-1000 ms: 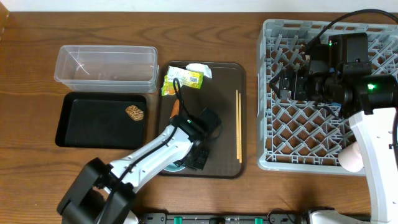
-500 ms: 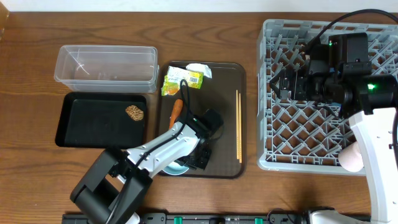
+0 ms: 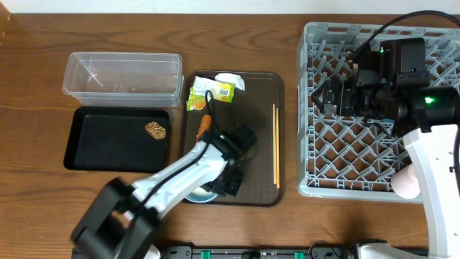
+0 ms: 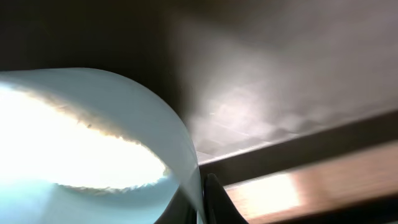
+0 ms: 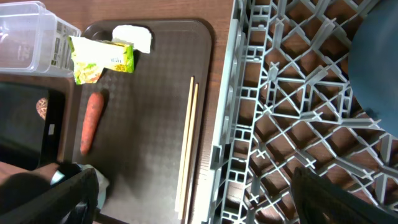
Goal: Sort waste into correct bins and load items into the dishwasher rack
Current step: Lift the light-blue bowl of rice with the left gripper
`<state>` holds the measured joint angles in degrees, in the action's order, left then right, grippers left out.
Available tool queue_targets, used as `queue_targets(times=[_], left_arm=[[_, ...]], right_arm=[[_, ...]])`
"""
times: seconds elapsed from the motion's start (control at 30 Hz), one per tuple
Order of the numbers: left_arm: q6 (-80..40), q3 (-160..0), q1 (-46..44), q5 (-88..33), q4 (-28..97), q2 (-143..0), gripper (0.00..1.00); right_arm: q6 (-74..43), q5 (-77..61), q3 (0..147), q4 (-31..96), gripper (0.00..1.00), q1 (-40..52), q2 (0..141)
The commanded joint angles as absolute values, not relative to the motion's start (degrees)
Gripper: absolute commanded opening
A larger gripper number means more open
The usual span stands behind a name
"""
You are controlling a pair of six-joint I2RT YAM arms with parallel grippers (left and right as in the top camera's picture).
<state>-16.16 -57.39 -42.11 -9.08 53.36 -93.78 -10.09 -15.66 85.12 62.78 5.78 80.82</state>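
White-and-light-blue bowl [image 4: 93, 143] sits at the near edge of the dark brown serving tray [image 3: 255, 108], and the left claw [image 3: 226, 181] is clenched on its thin rim. In the left wrist view the pale blue wall runs down between the two dark fingers.

Ahead of this claw, farther from the robot, the orange carrot piece [image 3: 204, 124] lies on the same tray. Beyond it are the yellow-green printed wrapper [image 3: 212, 92] and the crumpled white paper [image 3: 231, 80], touching each other. To the right of the claw lie the wooden chopsticks [image 3: 275, 155], parallel and close together. To its left, off the serving tray, is the black tray [image 3: 100, 147] with the small brown food lump [image 3: 156, 129] inside, and behind that the clear tub [image 3: 122, 75].

The right claw [image 5: 194, 177] hangs over the grey rack [image 3: 381, 151] with its fingers spread wide and nothing between them. Beside it to the right, inside the rack, part of the dark blue dish [image 5: 376, 62] shows.
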Motion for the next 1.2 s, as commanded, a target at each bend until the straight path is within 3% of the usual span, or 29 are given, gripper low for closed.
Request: queue_targets(times=[0.0, 0.33, 1.17], left_arm=[[-16.97, -59.57, -42.17, -9.78, 53.47, -88.90, 0.06], [-19.38, -59.57, -42.19, -5.54, 53.08, -85.49, 0.06], [-23.24, -58.54, -44.14, -8.38, 50.85, -94.76, 0.08]], right_arm=[[-10.70, -16.10, 85.06, 62.81, 0.91, 6.61, 80.25], [-10.70, -16.08, 85.06, 62.81, 0.91, 6.61, 80.25], [-10.70, -16.08, 85.06, 62.81, 0.91, 6.61, 80.25]])
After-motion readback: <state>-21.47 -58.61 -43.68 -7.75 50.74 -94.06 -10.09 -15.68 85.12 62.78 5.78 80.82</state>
